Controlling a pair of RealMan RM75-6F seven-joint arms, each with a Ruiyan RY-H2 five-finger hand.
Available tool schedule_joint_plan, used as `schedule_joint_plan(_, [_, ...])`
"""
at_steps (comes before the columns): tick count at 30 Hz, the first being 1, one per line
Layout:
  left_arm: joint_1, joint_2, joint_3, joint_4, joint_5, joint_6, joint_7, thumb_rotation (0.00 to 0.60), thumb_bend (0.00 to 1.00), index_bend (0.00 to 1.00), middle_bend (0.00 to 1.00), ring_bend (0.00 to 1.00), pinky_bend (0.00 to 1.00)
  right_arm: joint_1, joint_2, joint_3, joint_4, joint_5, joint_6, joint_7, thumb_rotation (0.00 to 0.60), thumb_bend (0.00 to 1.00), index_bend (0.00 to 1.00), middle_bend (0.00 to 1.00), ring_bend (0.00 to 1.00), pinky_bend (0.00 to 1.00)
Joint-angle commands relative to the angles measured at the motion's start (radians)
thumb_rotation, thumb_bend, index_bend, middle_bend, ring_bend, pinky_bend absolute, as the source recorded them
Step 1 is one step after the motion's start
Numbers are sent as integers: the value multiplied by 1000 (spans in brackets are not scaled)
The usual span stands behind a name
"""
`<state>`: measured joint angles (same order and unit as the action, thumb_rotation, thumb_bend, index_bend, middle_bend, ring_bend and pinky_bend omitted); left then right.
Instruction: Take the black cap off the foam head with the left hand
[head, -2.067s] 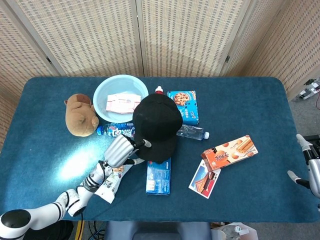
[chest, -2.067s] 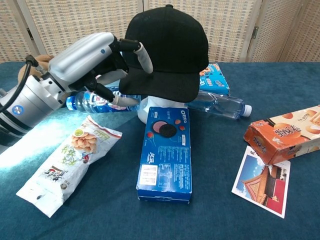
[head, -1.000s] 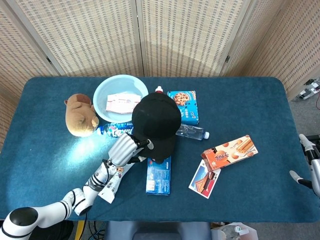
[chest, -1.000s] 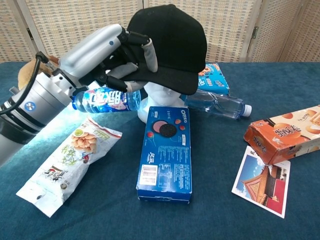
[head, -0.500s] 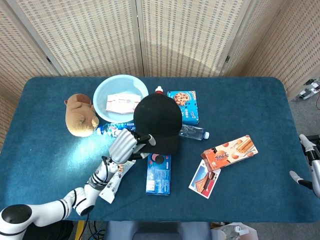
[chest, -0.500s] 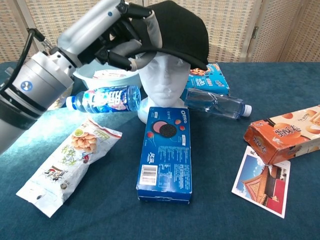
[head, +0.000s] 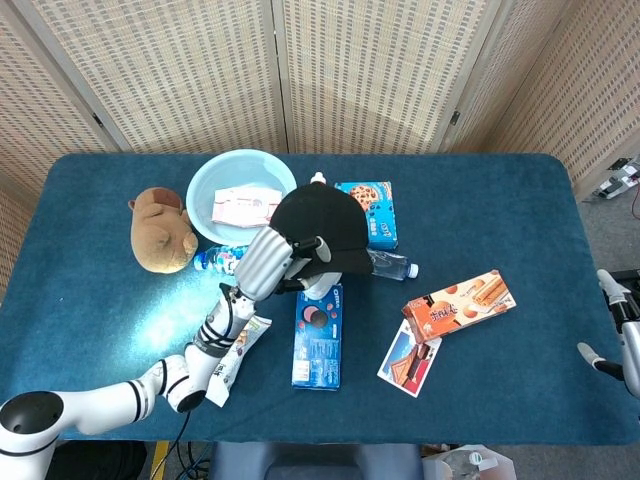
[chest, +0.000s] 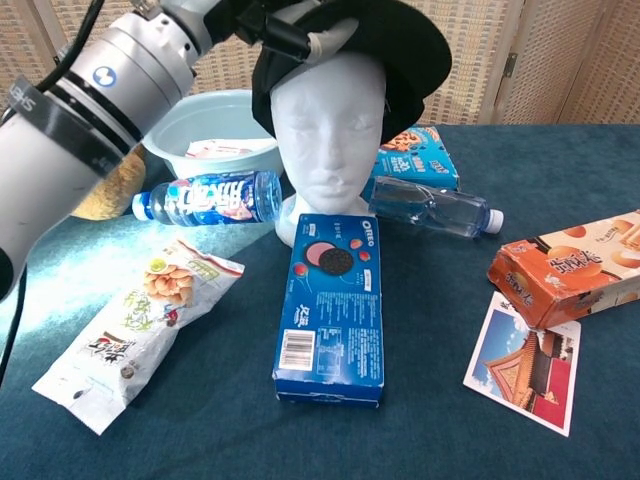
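The black cap (chest: 400, 40) is tipped up and back on the white foam head (chest: 330, 120), so the whole face shows below it. My left hand (chest: 275, 25) grips the brim at the upper left of the chest view, partly cut off by the frame's top edge. From the head view the cap (head: 318, 225) hides most of the foam head, and the left hand (head: 272, 262) holds its near edge. My right hand (head: 620, 340) hangs at the far right, off the table, with its fingers apart and nothing in them.
A blue Oreo box (chest: 330, 310) lies just in front of the head. A labelled water bottle (chest: 215, 197) and a snack bag (chest: 135, 325) lie to the left, a clear bottle (chest: 430, 208) to the right. Behind stand a light blue basin (head: 196, 185) and a plush toy (head: 160, 230).
The left hand has lifted the brim upward and back. The cap has risen from covering the face to sitting tilted on the crown. The right hand has barely moved.
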<state>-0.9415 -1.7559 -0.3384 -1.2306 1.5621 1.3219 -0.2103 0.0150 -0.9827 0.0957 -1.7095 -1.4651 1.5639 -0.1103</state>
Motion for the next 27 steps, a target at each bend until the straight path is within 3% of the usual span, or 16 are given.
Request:
schedule_joint_plan(1, [-30,-2,-34,10,-27,-27,13,600,394,650,1000,1000,1000,-1,0,0,0,1,0,0,600,81,90,233,220,327])
schedule_joint_plan(13, [-128,-15,-152,77,-174,-126,48,600,394,650,1000,1000,1000,-10,-2,-3,7,0,8,12,600,81,90,233,220,327])
schedule_joint_plan(27, [-139,28,-209,110,-268,-127,35,600,394,649,1000,1000,1000,-13,-3,-2,11,-5,13,21,600,81,90,233,220,327])
